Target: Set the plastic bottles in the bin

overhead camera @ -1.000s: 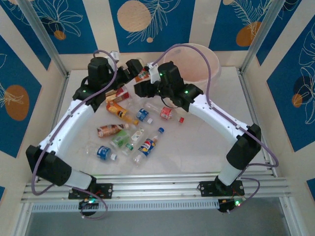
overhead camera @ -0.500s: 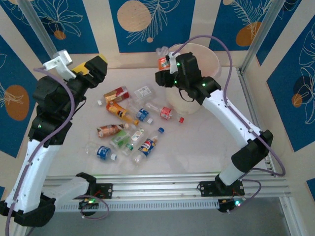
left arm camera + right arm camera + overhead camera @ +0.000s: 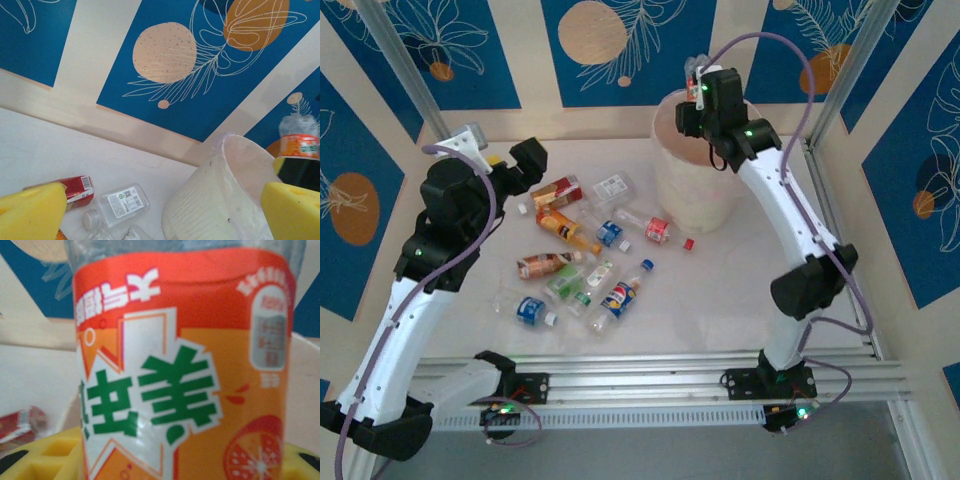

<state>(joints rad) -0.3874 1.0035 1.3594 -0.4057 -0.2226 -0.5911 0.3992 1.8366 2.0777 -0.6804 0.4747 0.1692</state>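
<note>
Your right fingers (image 3: 52, 450) are clamped on the orange-labelled bottle (image 3: 180, 365), which is upside down between the yellow pads. A second ago that arm was down to the left of the bin (image 3: 705, 200), close against the left arm over the pile. Half a second ago it had reached the bin's near-left rim. Now it holds the bottle high over the bin's far-left rim. In the left wrist view the bottle hangs above the rim, and only the fingers touch it. I judge the carry to be done, and letting go is what remains for this bottle. First check that it sits over the mouth and not outside the wall, because the overhead view does not settle that.

Your left fingers (image 3: 30, 210) are spread wide with nothing between them. That arm has pulled back from the pile and now hovers well left of the bin, looking across at it. Below it lie a red-labelled bottle (image 3: 75, 186) and a clear white-labelled bottle (image 3: 125, 200).

The other bottles (image 3: 570, 270) lie where they were on the desk (image 3: 720, 300), left of the bin. Nearest its wall is a small red-banded bottle (image 3: 657, 230) with a red cap (image 3: 688, 243). Most of the job is still ahead of you.
</note>
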